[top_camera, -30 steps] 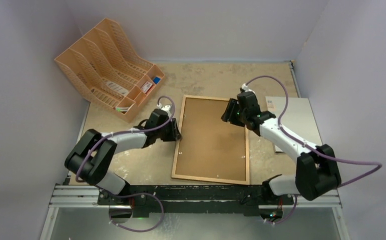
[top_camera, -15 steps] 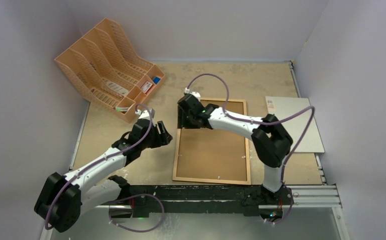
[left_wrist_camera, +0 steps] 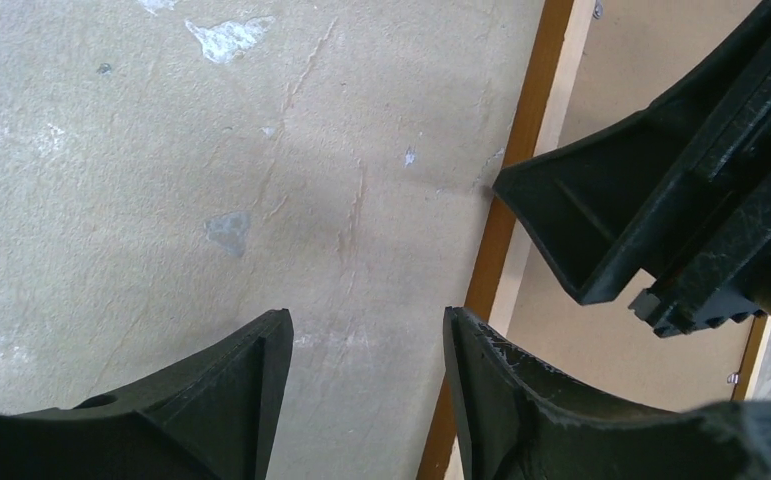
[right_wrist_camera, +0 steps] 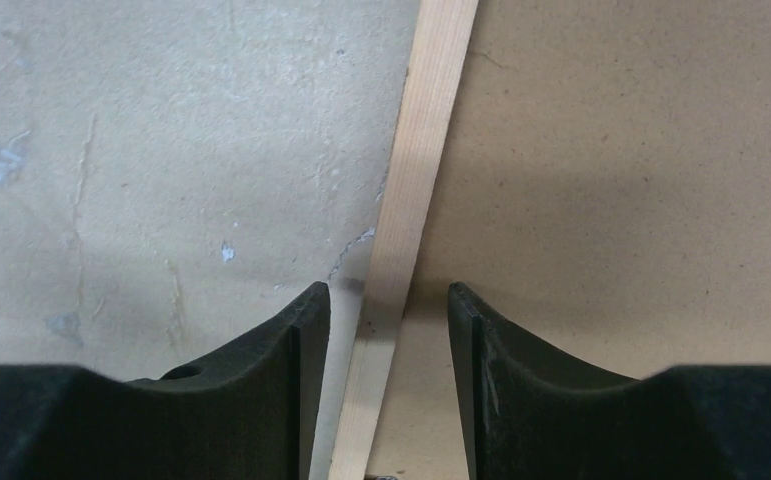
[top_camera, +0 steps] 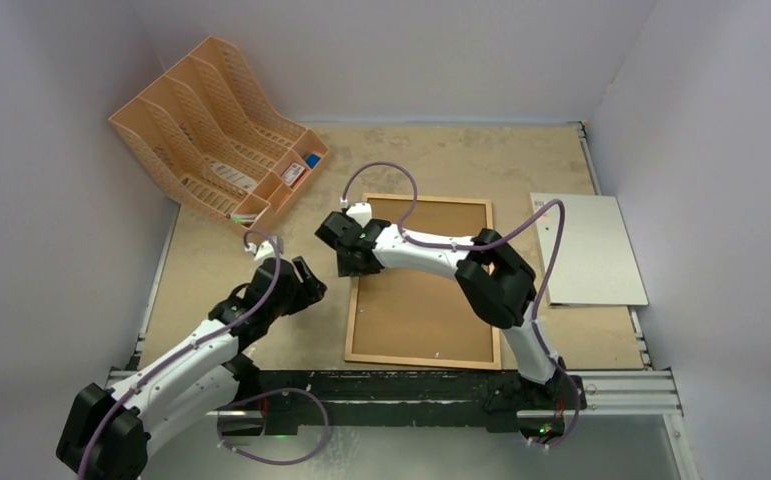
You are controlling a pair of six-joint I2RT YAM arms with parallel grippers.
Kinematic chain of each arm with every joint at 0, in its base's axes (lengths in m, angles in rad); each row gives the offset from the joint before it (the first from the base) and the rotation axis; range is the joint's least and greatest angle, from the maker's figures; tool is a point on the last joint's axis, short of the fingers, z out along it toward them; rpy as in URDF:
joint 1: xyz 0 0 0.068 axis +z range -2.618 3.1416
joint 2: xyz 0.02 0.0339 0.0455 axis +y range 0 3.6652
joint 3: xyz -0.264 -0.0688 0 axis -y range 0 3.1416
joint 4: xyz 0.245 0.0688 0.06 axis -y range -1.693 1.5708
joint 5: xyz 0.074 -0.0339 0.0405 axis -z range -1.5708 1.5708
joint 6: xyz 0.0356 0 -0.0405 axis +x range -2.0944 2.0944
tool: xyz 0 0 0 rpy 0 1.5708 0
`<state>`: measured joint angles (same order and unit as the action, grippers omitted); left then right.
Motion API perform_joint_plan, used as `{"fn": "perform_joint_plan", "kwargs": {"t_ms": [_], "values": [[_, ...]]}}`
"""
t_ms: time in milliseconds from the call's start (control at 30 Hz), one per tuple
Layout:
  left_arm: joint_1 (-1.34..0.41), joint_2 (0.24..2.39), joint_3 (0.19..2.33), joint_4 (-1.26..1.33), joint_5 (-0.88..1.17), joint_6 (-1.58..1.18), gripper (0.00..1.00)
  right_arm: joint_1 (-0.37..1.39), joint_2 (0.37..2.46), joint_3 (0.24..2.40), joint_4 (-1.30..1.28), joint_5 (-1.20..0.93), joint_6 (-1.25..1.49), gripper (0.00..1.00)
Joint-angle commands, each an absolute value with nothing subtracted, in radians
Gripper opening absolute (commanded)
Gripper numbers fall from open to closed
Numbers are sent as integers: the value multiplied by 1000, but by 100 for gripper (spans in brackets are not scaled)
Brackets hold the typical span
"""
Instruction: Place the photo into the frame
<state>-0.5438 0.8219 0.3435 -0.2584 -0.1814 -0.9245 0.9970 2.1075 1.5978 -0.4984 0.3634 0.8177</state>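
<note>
Near the middle of the counter [top_camera: 441,155], the frame [top_camera: 421,358] lies flat with its back upward. It is a tall rectangle of thin wooden moulding, its long sides running away from the arm bases. The back face of the moulding is pale bare wood, and its outer side shows a warmer orange-brown in the left wrist view. A brown fibreboard backing panel [top_camera: 426,310], matte and finely speckled, fills the opening.

The right gripper [right_wrist_camera: 389,300] reaches across the panel to the frame's left rail. Its black jaws are parted and stand astride that pale strip, one finger over the counter and the other over the fibreboard, with a gap on each side of the rail. The left gripper [left_wrist_camera: 368,330] hangs just left of the same rail with its jaws parted over bare counter, holding nothing.

The counter is a beige, scuffed surface with fine cracks and pale chipped flecks. To the right of the frame and apart from it lies a stiff grey-white sheet [top_camera: 591,250] with a small sticker [top_camera: 540,207] near its far left corner. At the far left corner of the counter stands an orange-tan plastic file rack [top_camera: 211,140] with latticed, slanted dividers.
</note>
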Motion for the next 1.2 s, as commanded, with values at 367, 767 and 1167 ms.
{"fn": "perform_joint_plan", "kwargs": {"t_ms": [367,767,1167], "values": [[-538,720,299,-244,-158,-994,63,1019,2180,1725,-645,437,892,15],[-538,694,255,78,220,-1031,77,1017,1992,1761,-542,224,822,0],[-535,791,320,188,369,-1168,72,995,1884,1713,-516,144,808,0]]}}
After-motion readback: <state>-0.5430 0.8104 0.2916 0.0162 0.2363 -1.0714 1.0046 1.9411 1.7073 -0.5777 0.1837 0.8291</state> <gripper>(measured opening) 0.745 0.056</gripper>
